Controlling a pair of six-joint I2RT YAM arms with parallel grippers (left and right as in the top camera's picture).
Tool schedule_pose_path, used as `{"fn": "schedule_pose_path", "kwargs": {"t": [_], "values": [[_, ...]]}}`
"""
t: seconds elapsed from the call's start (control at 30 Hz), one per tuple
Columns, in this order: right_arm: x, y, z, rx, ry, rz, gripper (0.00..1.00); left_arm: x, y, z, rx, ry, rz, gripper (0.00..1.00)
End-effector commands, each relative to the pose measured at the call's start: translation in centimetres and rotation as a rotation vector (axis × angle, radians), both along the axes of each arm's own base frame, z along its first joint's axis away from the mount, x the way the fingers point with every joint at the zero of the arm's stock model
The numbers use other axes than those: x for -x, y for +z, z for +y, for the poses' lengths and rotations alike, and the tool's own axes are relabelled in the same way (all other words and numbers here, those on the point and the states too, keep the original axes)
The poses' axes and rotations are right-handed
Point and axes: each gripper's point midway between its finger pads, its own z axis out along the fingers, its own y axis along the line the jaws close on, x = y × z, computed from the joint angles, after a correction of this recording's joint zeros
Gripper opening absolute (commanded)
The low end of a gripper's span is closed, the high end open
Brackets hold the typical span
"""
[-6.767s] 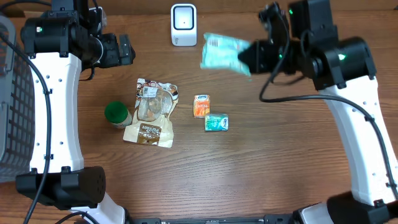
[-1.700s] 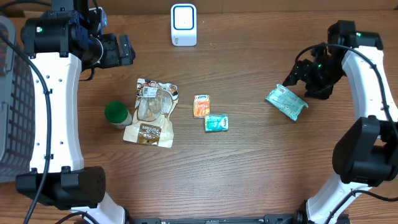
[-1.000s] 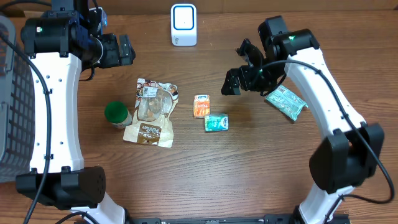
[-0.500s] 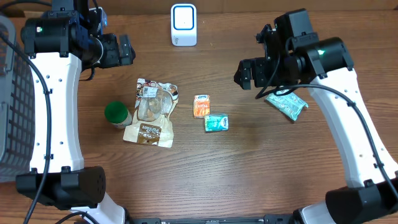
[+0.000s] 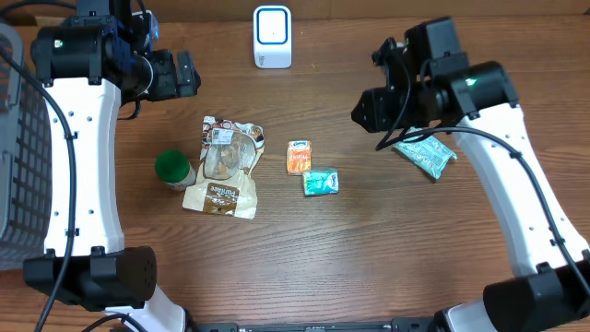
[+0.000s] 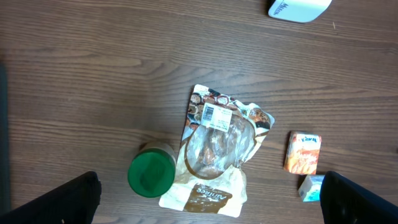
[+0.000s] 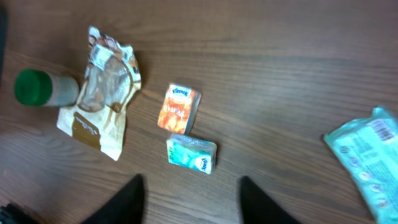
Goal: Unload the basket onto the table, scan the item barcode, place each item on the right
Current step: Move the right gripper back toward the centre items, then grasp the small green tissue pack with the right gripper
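Scanner point(image 5: 272, 37) at far edge of table point(image 5: 369, 249), centre. Snack bag point(image 5: 224, 168) left of centre, jar point(image 5: 172, 170) against its left side. Far tissue pack point(image 5: 298, 157) just right of bag; near tissue pack point(image 5: 321, 182) just in front of it. Wipes packet point(image 5: 425, 152) well apart, right. Basket point(image 5: 14, 184) far left.

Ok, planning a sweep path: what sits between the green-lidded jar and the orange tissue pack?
The brown snack bag, beside the jar and apart from the orange pack; the overhead view shows it.
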Motion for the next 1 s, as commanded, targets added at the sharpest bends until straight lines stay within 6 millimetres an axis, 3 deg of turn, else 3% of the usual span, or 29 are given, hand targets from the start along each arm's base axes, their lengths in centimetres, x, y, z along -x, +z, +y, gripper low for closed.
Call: {"fn": "schedule_pose_path", "kwargs": {"t": [0.0, 0.2, 0.4, 0.57, 0.8, 0.97], "values": [[0.4, -3.7, 0.6, -0.022, -0.033, 0.108, 0.40, 0.1, 0.3, 0.3, -0.003, 0.013, -0.007, 1.00], [0.7, -9.3, 2.7, -0.099, 0.008, 0.223, 0.39, 0.1, 0.3, 0.2, -0.003, 0.012, -0.007, 1.00], [1.4, -13.3, 2.9, -0.107, 0.013, 0.288, 0.37, 0.1, 0.3, 0.2, -0.003, 0.011, -0.008, 1.00], [2.3, -15.0, 3.1, -0.128, 0.005, 0.336, 0.37, 0.1, 0.3, 0.2, -0.003, 0.011, -0.008, 1.00], [3.3, -17.4, 2.8, -0.166, -0.222, 0.466, 0.41, 0.1, 0.3, 0.2, -0.003, 0.011, -0.008, 1.00], [4.0, -19.1, 2.6, -0.178, -0.285, 0.497, 0.42, 0.1, 0.3, 0.2, -0.003, 0.011, -0.008, 1.00]]}}
